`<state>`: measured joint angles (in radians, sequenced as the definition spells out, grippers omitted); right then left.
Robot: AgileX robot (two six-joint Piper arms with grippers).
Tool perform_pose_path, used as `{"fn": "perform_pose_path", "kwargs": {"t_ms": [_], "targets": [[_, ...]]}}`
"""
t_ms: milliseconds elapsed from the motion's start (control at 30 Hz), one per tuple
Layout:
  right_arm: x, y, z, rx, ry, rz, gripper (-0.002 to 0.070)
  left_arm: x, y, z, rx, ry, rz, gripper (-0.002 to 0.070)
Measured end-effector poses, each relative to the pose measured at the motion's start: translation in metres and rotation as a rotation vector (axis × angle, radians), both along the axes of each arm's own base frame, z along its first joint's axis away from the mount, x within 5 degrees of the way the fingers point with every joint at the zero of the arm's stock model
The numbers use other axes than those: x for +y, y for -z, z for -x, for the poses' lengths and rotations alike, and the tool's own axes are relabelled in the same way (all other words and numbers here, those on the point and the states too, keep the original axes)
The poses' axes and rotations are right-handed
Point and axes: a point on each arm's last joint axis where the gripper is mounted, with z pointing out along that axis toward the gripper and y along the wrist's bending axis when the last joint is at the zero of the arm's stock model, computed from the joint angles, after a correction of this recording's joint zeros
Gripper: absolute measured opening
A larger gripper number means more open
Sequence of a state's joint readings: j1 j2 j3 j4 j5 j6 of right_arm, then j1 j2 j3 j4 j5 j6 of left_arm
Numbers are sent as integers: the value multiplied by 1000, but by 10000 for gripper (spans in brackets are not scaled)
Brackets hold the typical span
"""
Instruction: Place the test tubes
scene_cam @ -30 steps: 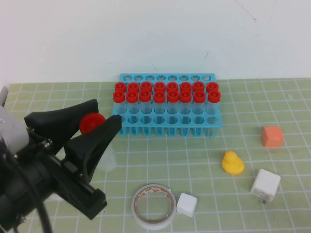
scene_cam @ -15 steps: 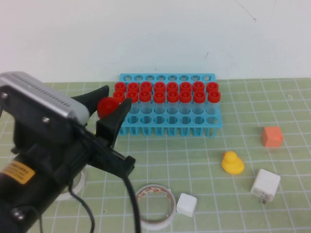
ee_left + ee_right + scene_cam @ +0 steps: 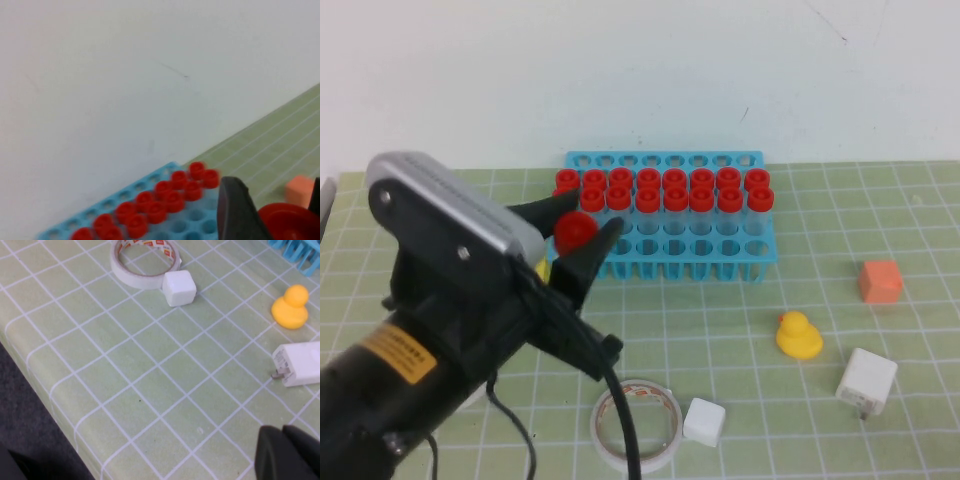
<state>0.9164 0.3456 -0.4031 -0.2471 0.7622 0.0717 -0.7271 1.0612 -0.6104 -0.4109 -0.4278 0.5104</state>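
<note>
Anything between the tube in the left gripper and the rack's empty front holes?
Nothing visible does. The left gripper holds the red-capped tube at the blue rack's front left corner, beside its empty front holes; the filled rows stand behind them. The right gripper, shut, hangs over the mat's near side, far from it.
</note>
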Motion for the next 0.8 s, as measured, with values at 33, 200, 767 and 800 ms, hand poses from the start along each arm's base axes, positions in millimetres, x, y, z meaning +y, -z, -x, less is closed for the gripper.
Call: {"fn": "perform_pose_path", "kwargs": {"t_ms": [33,200,767,800], "targets": [[0,0,0,0,0,0,-1,0,-2,-1,10,19,19,257],[0,0,0,2,0,0,-1,9,-17,-18,159,24,142,257],[0,0,0,2,0,0,-1,21,23,-83,165,-89,199,257],[0,0,0,2,0,0,-1,19,26,-86,145,-82,178,257]]}}
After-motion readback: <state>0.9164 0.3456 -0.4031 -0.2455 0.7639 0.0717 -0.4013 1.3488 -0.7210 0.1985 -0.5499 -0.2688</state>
